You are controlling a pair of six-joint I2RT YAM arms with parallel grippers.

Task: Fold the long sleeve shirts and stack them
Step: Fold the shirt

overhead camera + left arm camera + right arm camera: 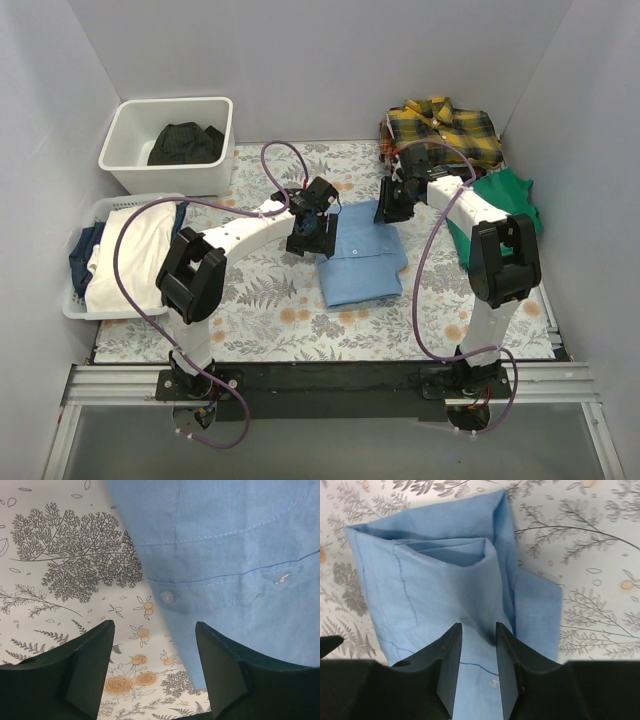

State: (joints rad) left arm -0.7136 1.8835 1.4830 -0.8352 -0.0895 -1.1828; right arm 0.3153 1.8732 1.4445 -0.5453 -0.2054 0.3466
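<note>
**Blue shirt folded mid-table, both grippers at it**

The light blue shirt (360, 262) is laid folded on the floral table (250, 305), between the two arms. The left gripper (154, 630) is held released over the shirt's left edge, with nothing grasped between its jaws. The right gripper (477, 627) is set at the shirt's far right corner, its jaws narrowly parted around a raised fold of blue cloth; whether that fold is gripped cannot be told. The plaid shirt (445, 128) is folded on a stack at the back right, well apart from the blue one, with a green T-shirt (510, 195) just beside it.
</note>
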